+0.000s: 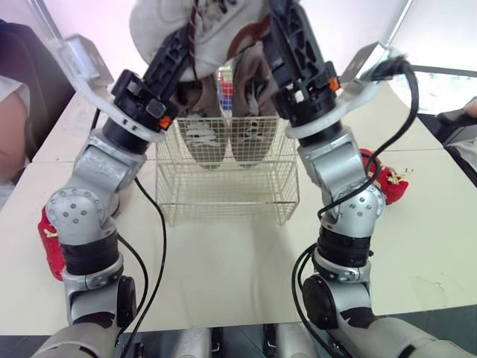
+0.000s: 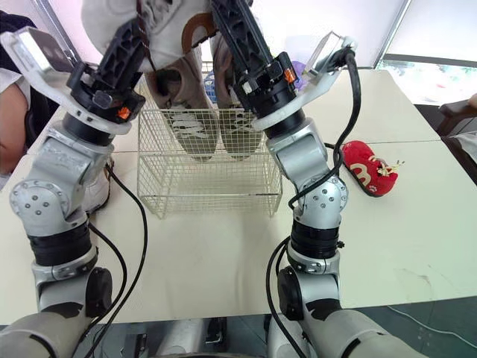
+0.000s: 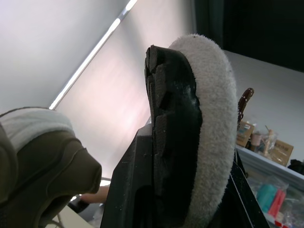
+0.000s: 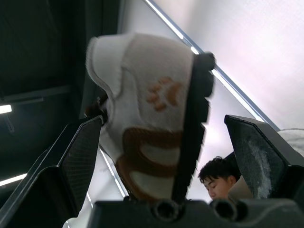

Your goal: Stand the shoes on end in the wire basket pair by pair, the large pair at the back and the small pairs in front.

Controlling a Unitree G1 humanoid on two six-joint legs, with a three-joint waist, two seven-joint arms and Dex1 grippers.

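Observation:
Both arms are raised above the wire basket (image 1: 223,198). A fluffy white shoe (image 1: 216,26) with a black sole hangs over it, and my left gripper (image 1: 177,51) is shut on that shoe (image 3: 209,118), one finger against the sole. My right gripper (image 1: 287,33) reaches up beside it. In the right wrist view its fingers (image 4: 71,161) stand apart on either side of a white shoe with a brown paw print (image 4: 152,123), with a gap on the sole side. A large grey-beige pair (image 1: 227,134) stands on end at the back of the basket, laces facing me.
A red small shoe (image 1: 384,179) lies on the table right of the basket, and another red shoe (image 1: 48,242) lies by my left arm. A white shoe (image 2: 97,190) sits left of the basket. A person (image 1: 11,112) sits at the table's left edge.

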